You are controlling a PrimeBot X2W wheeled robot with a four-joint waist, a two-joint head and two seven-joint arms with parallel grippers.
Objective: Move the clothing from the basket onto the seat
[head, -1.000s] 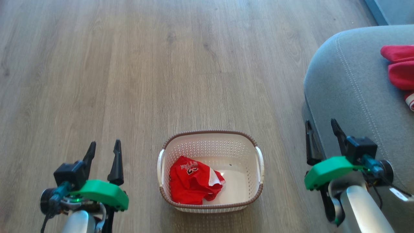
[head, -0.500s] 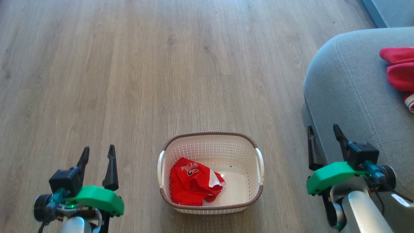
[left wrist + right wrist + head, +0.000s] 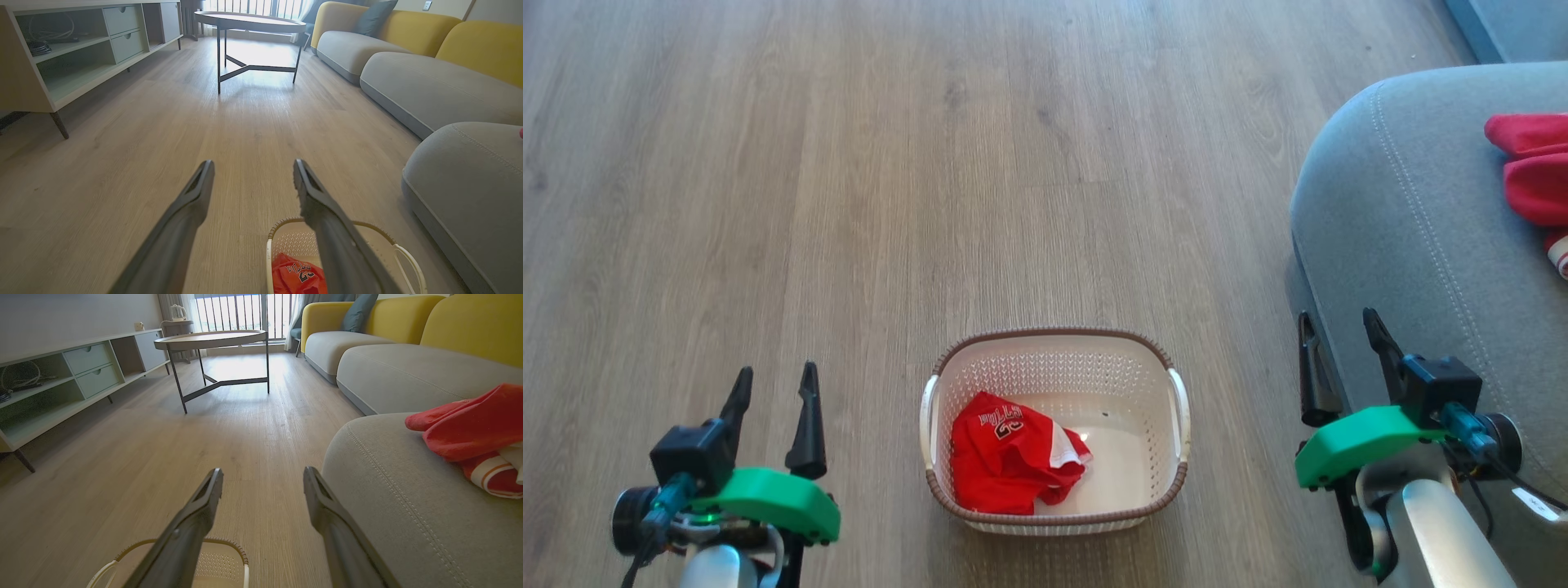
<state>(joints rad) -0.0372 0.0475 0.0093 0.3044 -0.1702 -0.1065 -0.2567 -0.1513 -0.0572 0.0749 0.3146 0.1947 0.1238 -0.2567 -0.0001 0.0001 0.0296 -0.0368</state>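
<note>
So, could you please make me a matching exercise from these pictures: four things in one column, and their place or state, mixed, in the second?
Column one
1. basket
2. lettered jersey
3. red clothing with striped trim
4. left end effector

Column two
a. lies on the grey seat
b. stands on the wooden floor
c. lies inside the basket
d. open, holds nothing

Pairs: 1-b, 2-c, 3-a, 4-d

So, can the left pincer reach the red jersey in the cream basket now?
Probably yes: the open left pincer hovers beside the cream perforated plastic basket, and nothing covers the crumpled red fabric jersey.
</note>
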